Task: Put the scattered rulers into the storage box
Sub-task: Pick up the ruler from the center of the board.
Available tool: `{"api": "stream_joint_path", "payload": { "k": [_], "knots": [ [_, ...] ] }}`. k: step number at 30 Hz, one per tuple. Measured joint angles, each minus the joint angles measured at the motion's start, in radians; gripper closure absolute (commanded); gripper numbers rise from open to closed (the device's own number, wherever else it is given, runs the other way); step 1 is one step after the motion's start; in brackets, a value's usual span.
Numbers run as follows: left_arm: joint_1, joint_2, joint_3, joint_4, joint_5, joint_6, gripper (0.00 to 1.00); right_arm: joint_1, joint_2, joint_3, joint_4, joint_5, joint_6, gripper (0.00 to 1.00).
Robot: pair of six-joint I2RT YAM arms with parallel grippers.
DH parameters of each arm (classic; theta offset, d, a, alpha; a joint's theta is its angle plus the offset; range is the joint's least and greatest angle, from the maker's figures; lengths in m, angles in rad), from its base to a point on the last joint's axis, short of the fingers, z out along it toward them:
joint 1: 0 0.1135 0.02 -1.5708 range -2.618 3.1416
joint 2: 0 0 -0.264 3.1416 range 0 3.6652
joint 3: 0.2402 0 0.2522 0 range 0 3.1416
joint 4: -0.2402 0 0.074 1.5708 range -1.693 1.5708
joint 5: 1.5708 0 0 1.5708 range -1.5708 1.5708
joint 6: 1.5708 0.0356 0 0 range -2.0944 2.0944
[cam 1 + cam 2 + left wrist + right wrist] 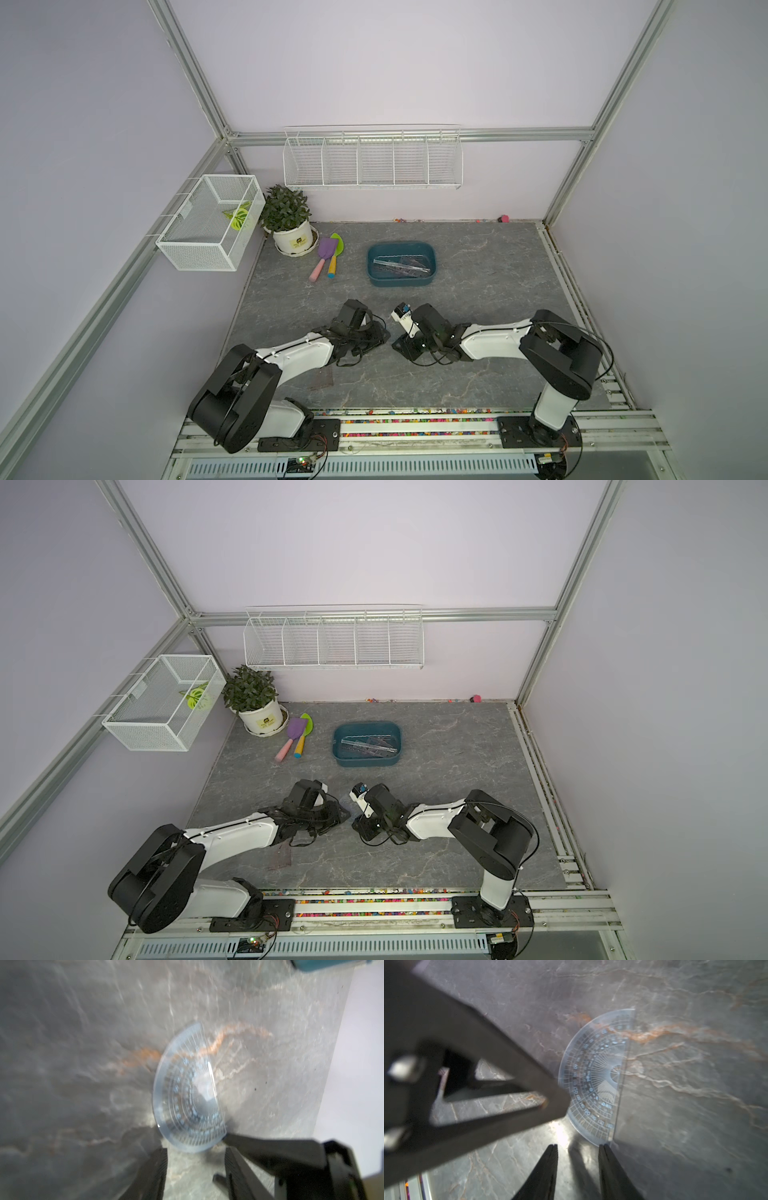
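Observation:
A bluish see-through half-round protractor (187, 1095) lies on the grey marble table between my two grippers, at the table's middle. My left gripper (196, 1153) stands open just short of its curved edge, nothing between the fingers. My right gripper (578, 1147) is open too, one fingertip by the corner of the protractor's (593, 1080) straight edge. A brownish triangle ruler (322, 380) lies flat beside the left forearm. The dark teal storage box (399, 282) sits further back and holds several clear rulers (401, 266).
Purple and green toy shovels (326, 257) lie left of the box, next to a potted plant (289, 220). A white mesh basket (208, 224) hangs on the left wall and a long wire rack (372, 160) on the back wall. Coloured beads (415, 411) line the front rail.

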Motion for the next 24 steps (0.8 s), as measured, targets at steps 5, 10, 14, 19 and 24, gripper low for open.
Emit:
{"api": "stream_joint_path", "payload": {
  "k": [5, 10, 14, 19, 24],
  "knots": [
    [-0.006, -0.065, 0.011, -0.11, -0.059, -0.003, 0.46, -0.036, -0.014, -0.016, 0.0, -0.014, 0.014, 0.62],
    [0.064, -0.019, 0.175, -0.203, -0.148, 0.074, 0.44, -0.054, -0.05, -0.05, -0.005, -0.02, 0.037, 0.62],
    [0.136, 0.122, 0.311, -0.196, -0.155, 0.127, 0.44, -0.024, -0.075, -0.069, -0.003, -0.02, 0.054, 0.62],
    [0.14, 0.274, 0.366, -0.175, -0.129, 0.162, 0.44, 0.055, -0.09, -0.077, 0.013, -0.021, 0.079, 0.6],
    [0.138, 0.312, 0.4, -0.178, -0.097, 0.196, 0.48, 0.079, -0.076, -0.074, 0.026, -0.031, 0.086, 0.59]
  ]
}}
